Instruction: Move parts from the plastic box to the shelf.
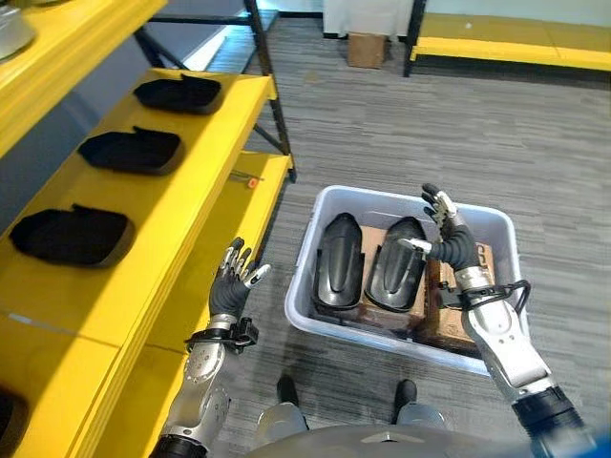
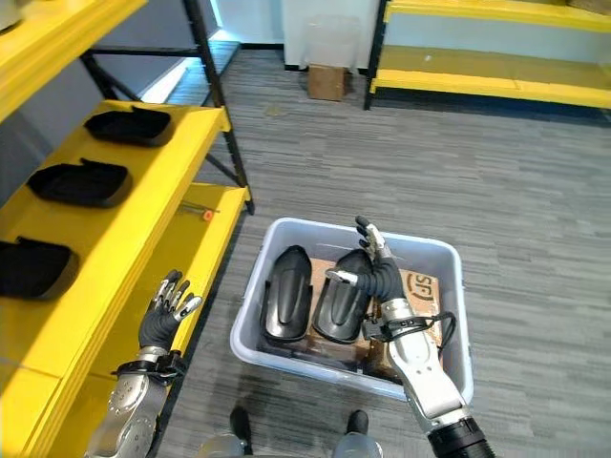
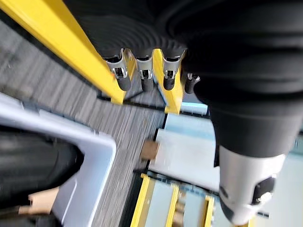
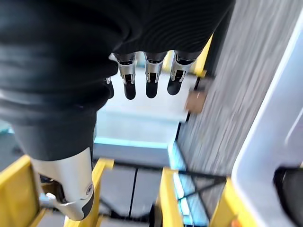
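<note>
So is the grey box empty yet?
No. The plastic box still holds two black parts side by side, with cardboard beneath them.

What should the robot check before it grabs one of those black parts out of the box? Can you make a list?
1. Is the right hand open and empty? Ok: fingers straight, holding nothing, above the plastic box.
2. Is the left hand free? Ok: open, raised beside the yellow shelf.
3. Are there parts to pick? Ok: two black parts lie side by side in the box.
4. Is the nearer part within reach? Ok, probably: it lies just beside the right hand.
5. Is there room on the shelf? Ok: bare yellow gaps between the three black parts already there.
6. Is anything pinning the parts? Cannot tell: they lie on cardboard.
</note>
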Controlling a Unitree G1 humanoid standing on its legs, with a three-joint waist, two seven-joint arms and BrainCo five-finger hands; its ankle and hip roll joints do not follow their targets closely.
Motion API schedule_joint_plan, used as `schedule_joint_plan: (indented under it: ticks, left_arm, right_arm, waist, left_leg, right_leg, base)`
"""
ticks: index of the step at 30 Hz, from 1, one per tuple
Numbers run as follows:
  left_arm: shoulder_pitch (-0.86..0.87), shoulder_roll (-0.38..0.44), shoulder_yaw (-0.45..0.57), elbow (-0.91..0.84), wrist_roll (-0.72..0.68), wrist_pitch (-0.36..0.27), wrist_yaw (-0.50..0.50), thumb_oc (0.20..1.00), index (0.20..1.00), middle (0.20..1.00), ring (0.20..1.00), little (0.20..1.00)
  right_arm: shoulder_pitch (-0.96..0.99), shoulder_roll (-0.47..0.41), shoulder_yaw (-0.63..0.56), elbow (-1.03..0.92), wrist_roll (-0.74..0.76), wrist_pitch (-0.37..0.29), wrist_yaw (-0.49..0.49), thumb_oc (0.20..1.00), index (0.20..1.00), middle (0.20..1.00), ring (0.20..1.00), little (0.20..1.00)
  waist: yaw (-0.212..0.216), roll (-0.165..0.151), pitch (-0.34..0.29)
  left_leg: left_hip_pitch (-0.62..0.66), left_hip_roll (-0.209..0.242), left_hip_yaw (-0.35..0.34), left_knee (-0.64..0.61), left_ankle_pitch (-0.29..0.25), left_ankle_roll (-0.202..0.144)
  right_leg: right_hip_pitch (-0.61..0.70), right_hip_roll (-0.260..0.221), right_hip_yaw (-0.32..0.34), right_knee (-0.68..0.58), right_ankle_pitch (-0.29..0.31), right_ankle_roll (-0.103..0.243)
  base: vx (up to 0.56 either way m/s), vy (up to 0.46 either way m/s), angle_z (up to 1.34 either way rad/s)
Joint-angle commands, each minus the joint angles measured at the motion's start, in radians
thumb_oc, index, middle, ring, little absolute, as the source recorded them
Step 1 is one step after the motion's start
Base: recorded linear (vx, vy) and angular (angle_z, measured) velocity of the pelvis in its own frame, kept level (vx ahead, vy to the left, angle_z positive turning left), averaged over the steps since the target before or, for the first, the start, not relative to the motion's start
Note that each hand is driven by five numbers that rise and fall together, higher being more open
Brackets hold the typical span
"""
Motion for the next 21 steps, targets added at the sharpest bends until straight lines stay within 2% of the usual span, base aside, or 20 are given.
schedule_joint_plan:
  ticks: [1, 2, 6, 8, 9, 10, 11, 12, 13, 14, 15, 16, 17, 18, 19, 21]
  left_arm:
    - [-0.039, 0.051, 0.022, -0.066, -0.001, -0.037, -0.020, 1.000, 1.000, 1.000, 1.000, 1.000]
    - [-0.039, 0.047, 0.013, -0.061, 0.002, -0.034, -0.020, 1.000, 1.000, 1.000, 1.000, 1.000]
    - [-0.039, 0.048, 0.015, -0.058, 0.007, -0.035, -0.020, 1.000, 1.000, 1.000, 1.000, 1.000]
    - [-0.051, 0.046, 0.011, -0.055, 0.012, -0.037, -0.023, 1.000, 1.000, 1.000, 1.000, 1.000]
    - [-0.064, 0.044, 0.001, -0.053, 0.005, -0.042, -0.019, 1.000, 1.000, 1.000, 1.000, 1.000]
    - [-0.065, 0.045, 0.001, -0.053, 0.005, -0.042, -0.019, 1.000, 1.000, 1.000, 1.000, 1.000]
    - [-0.077, 0.044, -0.006, -0.052, 0.005, -0.044, -0.013, 1.000, 1.000, 1.000, 1.000, 1.000]
    - [-0.087, 0.044, -0.012, -0.054, 0.002, -0.043, -0.009, 1.000, 1.000, 1.000, 1.000, 1.000]
    - [-0.091, 0.043, -0.014, -0.057, -0.009, -0.041, -0.007, 1.000, 1.000, 1.000, 1.000, 1.000]
    - [-0.097, 0.042, -0.022, -0.059, -0.012, -0.043, 0.000, 1.000, 1.000, 1.000, 1.000, 1.000]
    - [-0.108, 0.039, -0.031, -0.061, -0.014, -0.047, 0.007, 1.000, 1.000, 1.000, 1.000, 1.000]
    - [-0.108, 0.039, -0.031, -0.061, -0.014, -0.047, 0.007, 1.000, 1.000, 1.000, 1.000, 1.000]
    - [-0.121, 0.035, -0.045, -0.059, -0.021, -0.052, 0.004, 1.000, 1.000, 1.000, 1.000, 1.000]
    - [-0.127, 0.036, -0.051, -0.051, -0.022, -0.055, 0.004, 1.000, 1.000, 1.000, 1.000, 1.000]
    - [-0.143, 0.038, -0.059, -0.050, -0.019, -0.059, 0.004, 1.000, 1.000, 1.000, 1.000, 1.000]
    - [-0.163, 0.053, -0.069, -0.050, -0.019, -0.066, 0.003, 1.000, 1.000, 1.000, 1.000, 1.000]
  right_arm:
    - [-0.040, 0.026, -0.021, -0.095, 0.029, -0.047, -0.005, 1.000, 1.000, 1.000, 1.000, 1.000]
    - [-0.031, 0.020, -0.032, -0.097, 0.032, -0.054, -0.013, 1.000, 1.000, 1.000, 1.000, 1.000]
    - [-0.016, 0.009, -0.050, -0.102, 0.029, -0.056, -0.015, 1.000, 1.000, 1.000, 1.000, 1.000]
    - [-0.009, -0.009, -0.062, -0.099, 0.024, -0.058, -0.015, 1.000, 1.000, 1.000, 1.000, 1.000]
    - [-0.038, -0.018, -0.043, -0.083, 0.030, -0.061, -0.022, 1.000, 1.000, 1.000, 1.000, 1.000]
    - [-0.040, -0.018, -0.043, -0.082, 0.030, -0.061, -0.022, 1.000, 1.000, 1.000, 1.000, 1.000]
    - [-0.066, -0.012, -0.026, -0.071, 0.028, -0.062, -0.031, 1.000, 1.000, 1.000, 1.000, 1.000]
    - [-0.101, -0.002, -0.004, -0.049, 0.028, -0.063, -0.041, 1.000, 1.000, 1.000, 1.000, 1.000]
    - [-0.140, 0.013, 0.020, -0.025, 0.043, -0.064, -0.049, 1.000, 1.000, 1.000, 1.000, 1.000]
    - [-0.161, 0.024, 0.035, -0.004, 0.053, -0.065, -0.058, 1.000, 1.000, 1.000, 1.000, 1.000]
    - [-0.187, 0.031, 0.047, 0.009, 0.048, -0.068, -0.073, 1.000, 1.000, 1.000, 1.000, 1.000]
    - [-0.188, 0.031, 0.047, 0.010, 0.048, -0.068, -0.073, 1.000, 1.000, 1.000, 1.000, 1.000]
    - [-0.187, 0.037, 0.058, 0.023, 0.051, -0.061, -0.074, 1.000, 1.000, 1.000, 1.000, 1.000]
    - [-0.198, 0.035, 0.071, 0.029, 0.041, -0.057, -0.070, 1.000, 1.000, 1.000, 1.000, 1.000]
    - [-0.200, 0.034, 0.068, 0.026, 0.027, -0.051, -0.063, 1.000, 1.000, 1.000, 1.000, 1.000]
    - [-0.201, 0.041, 0.064, 0.038, 0.040, -0.050, -0.069, 1.000, 1.000, 1.000, 1.000, 1.000]
  waist:
    - [0.024, -0.037, 0.016]
    - [0.012, -0.030, 0.019]
    - [0.004, -0.026, 0.025]
    - [-0.002, -0.025, 0.047]
    - [0.023, -0.035, 0.100]
    - [0.021, -0.036, 0.098]
    - [0.033, -0.042, 0.117]
    - [0.041, -0.047, 0.125]
    - [0.042, -0.045, 0.124]
    - [0.042, -0.046, 0.128]
    - [0.044, -0.037, 0.137]
    - [0.045, -0.038, 0.137]
    - [0.042, -0.025, 0.150]
    - [0.042, -0.017, 0.152]
    - [0.032, -0.011, 0.161]
    - [0.028, -0.020, 0.179]
  left_leg:
    - [0.060, -0.039, -0.025, 0.008, -0.097, -0.008]
    - [0.066, -0.020, -0.014, -0.004, -0.081, -0.020]
    - [0.062, -0.004, -0.006, 0.001, -0.067, -0.031]
    - [0.012, 0.020, -0.008, 0.099, -0.055, -0.048]
    - [-0.075, 0.007, -0.119, 0.282, -0.027, -0.056]
    - [-0.079, 0.005, -0.120, 0.282, -0.024, -0.055]
    - [-0.106, -0.017, -0.181, 0.314, -0.010, -0.060]
    - [-0.121, -0.022, -0.210, 0.290, -0.016, -0.057]
    - [-0.111, 0.001, -0.214, 0.189, -0.022, -0.050]
    - [-0.119, 0.026, -0.211, 0.125, -0.009, -0.052]
    - [-0.138, 0.058, -0.197, 0.056, 0.030, -0.062]
    - [-0.137, 0.057, -0.195, 0.054, 0.031, -0.062]
    - [-0.121, 0.051, -0.213, 0.053, -0.004, -0.054]
    - [-0.118, 0.039, -0.214, 0.048, -0.021, -0.051]
    - [-0.128, 0.029, -0.186, 0.057, -0.034, -0.052]
    - [-0.136, 0.011, -0.151, 0.083, -0.056, -0.048]
  right_leg:
    - [-0.050, -0.021, -0.013, 0.064, 0.002, -0.001]
    - [-0.059, 0.000, -0.008, 0.072, -0.014, -0.011]
    - [-0.069, 0.015, -0.001, 0.080, -0.023, -0.021]
    - [-0.076, 0.032, 0.010, 0.087, -0.041, -0.043]
    - [-0.073, 0.050, 0.041, 0.093, -0.052, -0.070]
    - [-0.076, 0.049, 0.039, 0.091, -0.049, -0.070]
    - [-0.080, 0.049, 0.052, 0.093, -0.046, -0.073]
    - [-0.085, 0.046, 0.058, 0.088, -0.044, -0.069]
    - [-0.090, 0.046, 0.067, 0.077, -0.044, -0.057]
    - [-0.098, 0.039, 0.076, 0.073, -0.037, -0.048]
    - [-0.108, 0.026, 0.081, 0.073, -0.031, -0.034]
    - [-0.108, 0.026, 0.082, 0.074, -0.031, -0.034]
    - [-0.131, 0.005, 0.114, 0.084, -0.025, -0.010]
    - [-0.153, 0.004, 0.136, 0.089, -0.008, -0.004]
    - [-0.167, -0.015, 0.149, 0.086, 0.019, 0.005]
    - [-0.180, -0.033, 0.169, 0.064, 0.050, 0.018]
  base:
    - [0.05, -0.211, -0.19]
    - [0.04, -0.152, -0.18]
    - [0.02, -0.128, -0.08]
    - [-0.07, -0.219, -0.04]
    - [-0.11, -0.168, -0.05]
    - [-0.12, -0.128, -0.22]
    - [-0.05, 0.004, -0.43]
    - [-0.03, 0.058, -0.46]
    - [0.00, 0.125, -0.33]
    - [0.00, 0.203, -0.21]
    - [-0.01, 0.149, -0.10]
    - [0.00, 0.280, -0.06]
    - [-0.01, 0.287, -0.08]
    - [-0.04, 0.401, -0.35]
    - [-0.05, 0.312, -0.77]
    - [-0.01, 0.287, -0.79]
